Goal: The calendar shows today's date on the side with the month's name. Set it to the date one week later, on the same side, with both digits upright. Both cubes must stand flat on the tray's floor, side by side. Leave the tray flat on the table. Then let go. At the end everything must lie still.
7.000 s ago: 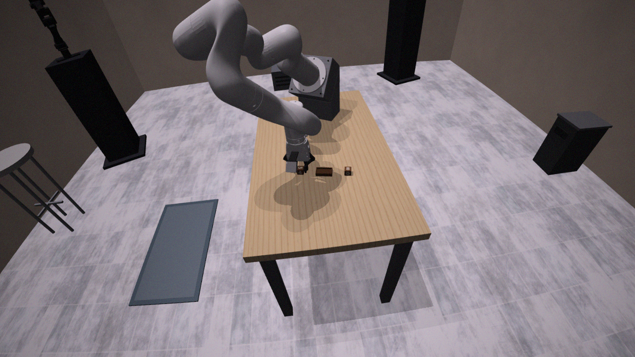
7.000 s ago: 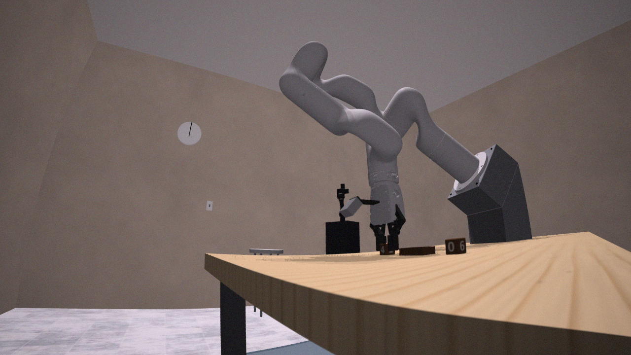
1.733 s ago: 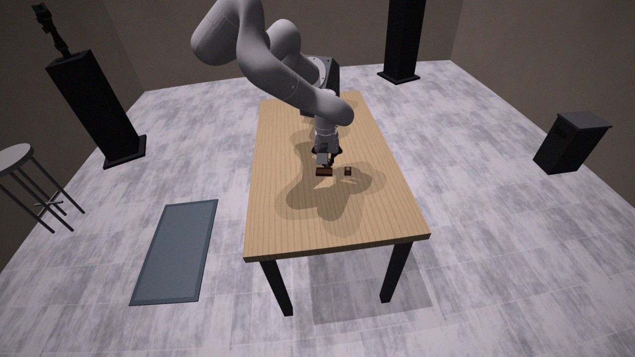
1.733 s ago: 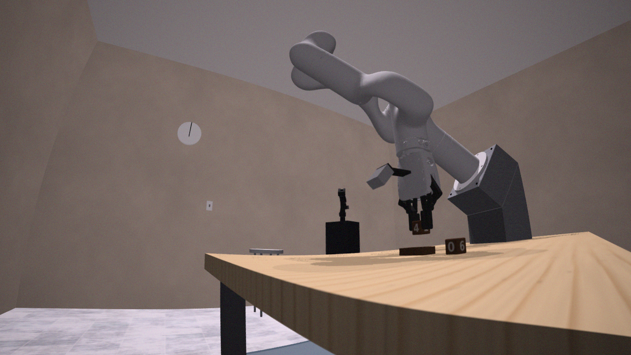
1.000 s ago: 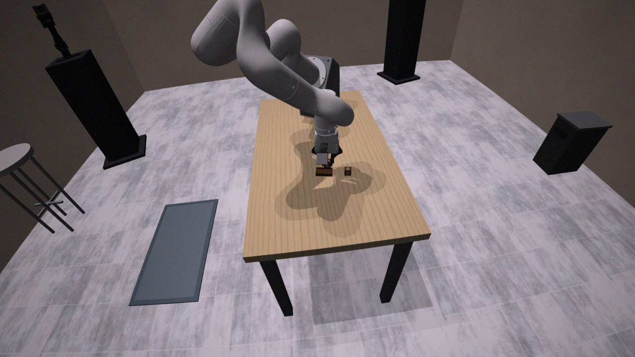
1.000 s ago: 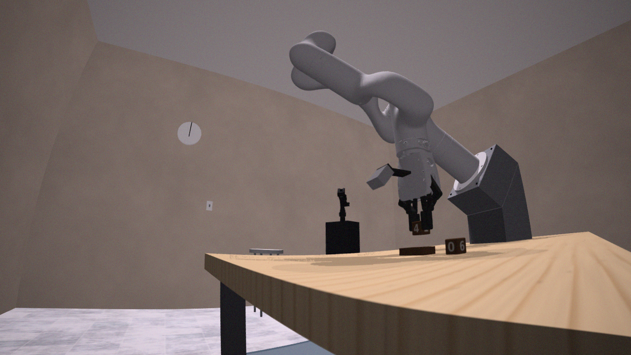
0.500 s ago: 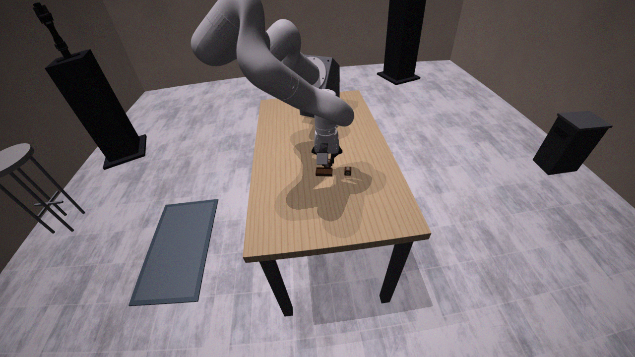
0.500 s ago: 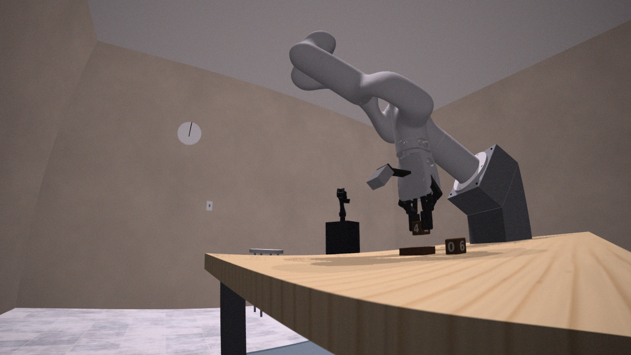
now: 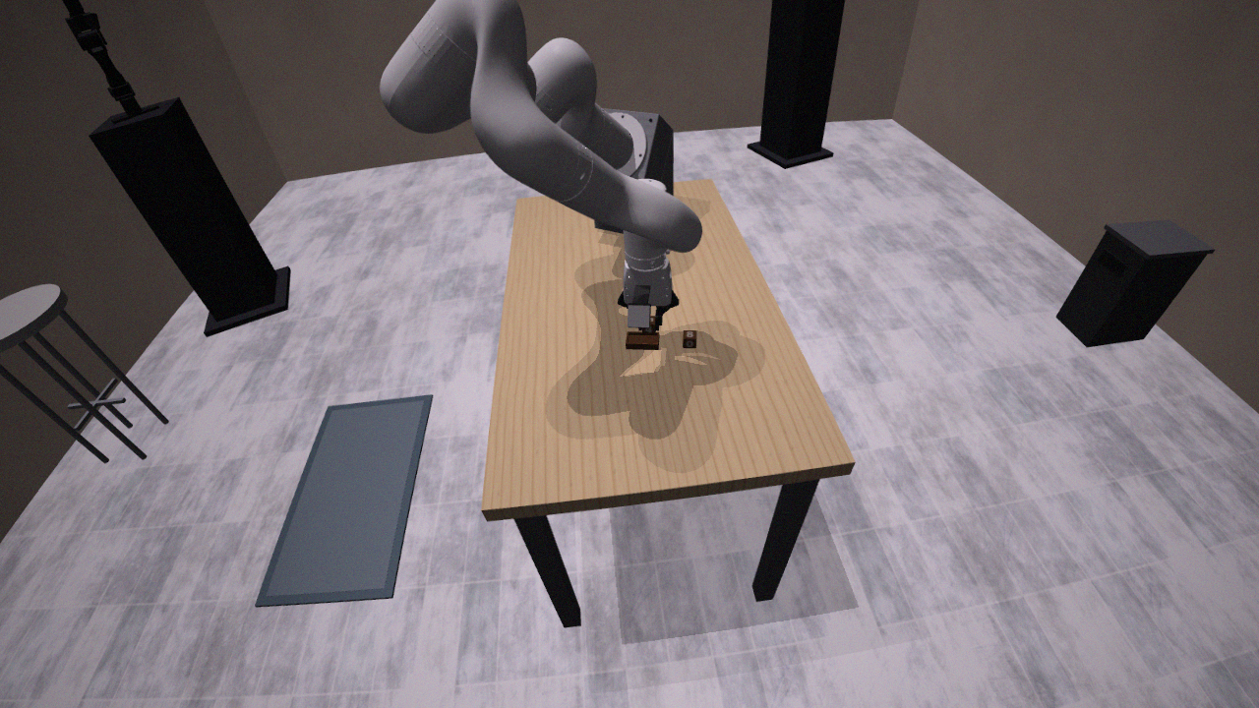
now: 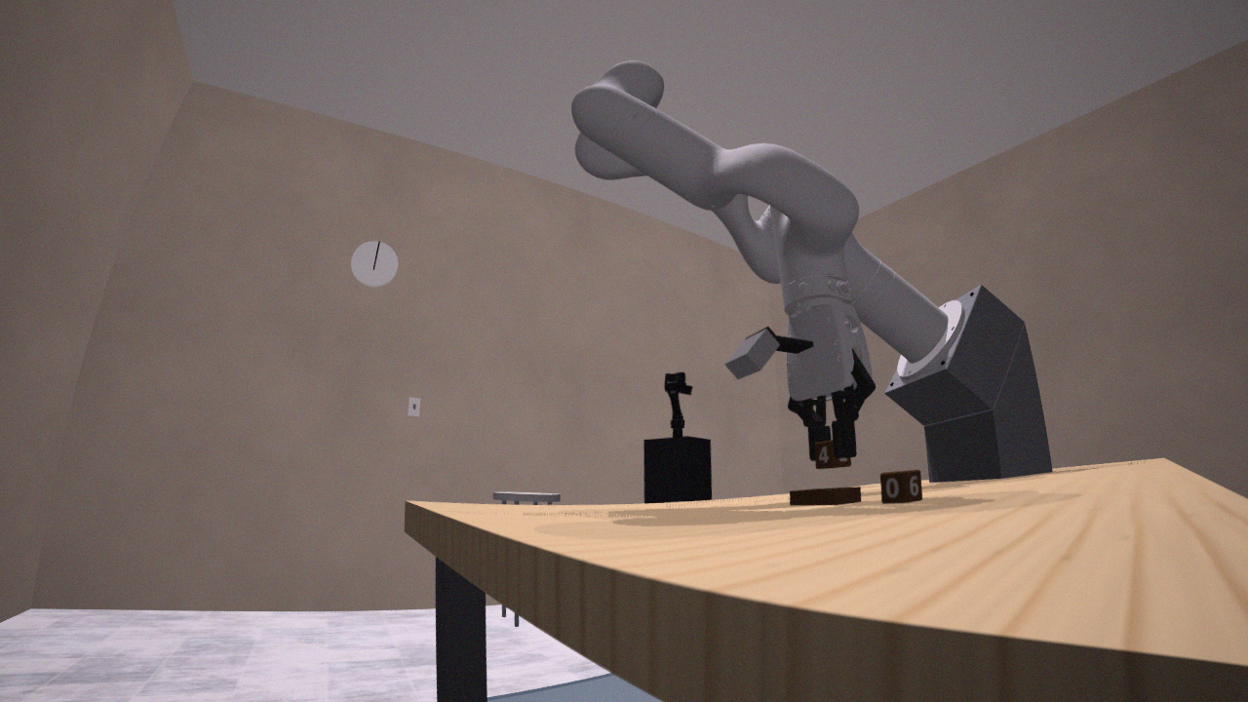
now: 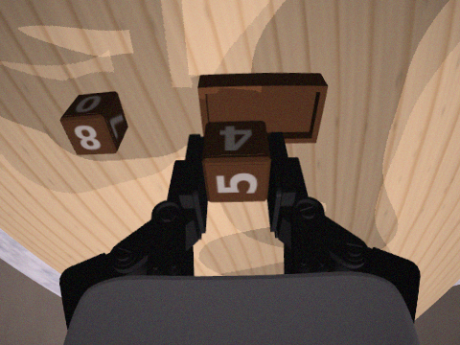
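Observation:
My gripper [image 11: 236, 154] is shut on a brown number cube [image 11: 236, 161] that shows a 5 toward the wrist camera and a 4 on the far face. It also shows in the exterior view [image 10: 830, 452] with the 4 facing out. I hold it a little above the near edge of the low brown tray [image 11: 263, 106] [image 10: 824, 495] [image 9: 641, 339], which lies flat and empty on the table. The second cube [image 11: 95, 123] stands on the table beside the tray, apart from it, and shows 8, 0 and 7; the exterior view [image 10: 900, 486] shows its 0 and 6.
The wooden table [image 9: 646, 352] reaches well beyond the tray on all sides. The arm's base [image 10: 973, 388] stands at the table's far end, behind the loose cube.

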### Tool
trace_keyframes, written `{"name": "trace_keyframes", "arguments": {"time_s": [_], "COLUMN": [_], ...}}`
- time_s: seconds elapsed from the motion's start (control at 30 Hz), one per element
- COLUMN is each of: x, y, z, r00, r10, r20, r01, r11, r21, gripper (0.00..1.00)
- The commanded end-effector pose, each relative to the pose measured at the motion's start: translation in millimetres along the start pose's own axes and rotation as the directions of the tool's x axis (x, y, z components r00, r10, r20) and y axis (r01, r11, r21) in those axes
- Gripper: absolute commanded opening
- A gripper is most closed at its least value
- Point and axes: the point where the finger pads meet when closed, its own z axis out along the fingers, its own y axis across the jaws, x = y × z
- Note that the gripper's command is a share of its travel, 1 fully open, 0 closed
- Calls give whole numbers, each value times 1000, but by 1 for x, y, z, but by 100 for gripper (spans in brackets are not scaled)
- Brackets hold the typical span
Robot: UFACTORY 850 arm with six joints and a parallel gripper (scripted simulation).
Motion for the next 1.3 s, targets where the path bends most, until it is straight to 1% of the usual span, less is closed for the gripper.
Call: {"name": "trace_keyframes", "arguments": {"time_s": [0.0,0.7,1.27], "x": [0,0,0], "y": [0,0,0], "z": [2,18,20], "r00": [1000,1000,1000], "r10": [0,0,0], "r20": [-1,-1,-1], "r01": [0,0,0], "r11": [1000,1000,1000], "r21": [1,1,1], "gripper": [27,27,27]}}
